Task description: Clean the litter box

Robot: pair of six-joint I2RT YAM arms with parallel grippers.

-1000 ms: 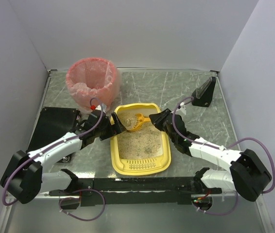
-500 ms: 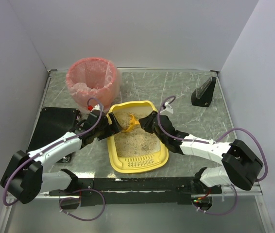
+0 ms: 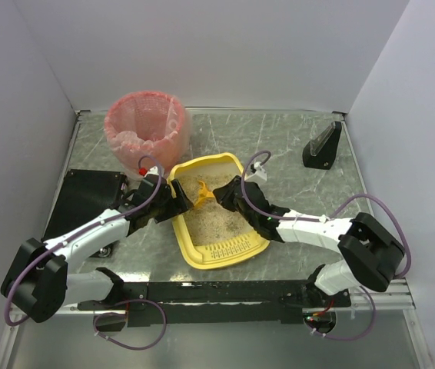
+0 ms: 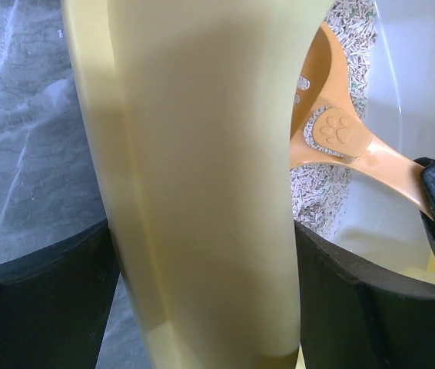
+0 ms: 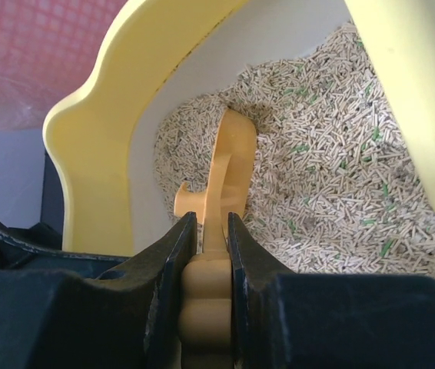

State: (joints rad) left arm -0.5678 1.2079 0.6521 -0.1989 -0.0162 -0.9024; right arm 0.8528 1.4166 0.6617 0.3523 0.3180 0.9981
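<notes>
The yellow litter box (image 3: 202,260) lies askew mid-table, holding beige litter (image 3: 221,215). My left gripper (image 3: 179,201) straddles its left rim. In the left wrist view the rim (image 4: 202,154) fills the gap, with both fingers (image 4: 356,307) open around it. My right gripper (image 3: 229,194) is shut on the handle of the orange scoop (image 3: 202,192). In the right wrist view the scoop (image 5: 229,154) stands on edge with its blade dug into the litter (image 5: 325,154) near the box's far left corner (image 5: 94,123). The scoop (image 4: 333,131) also shows past the rim in the left wrist view.
A pink-lined round basket (image 3: 147,131) stands just behind the box at the back left. A black wedge-shaped stand (image 3: 323,146) sits at the back right. A flat black slab (image 3: 87,196) lies under my left arm. White walls close off three sides.
The right arm swung left and tipped the scoop down into the litter. The box turned, its far end going left. The left jaws narrowed only slightly and are still open around the rim.
</notes>
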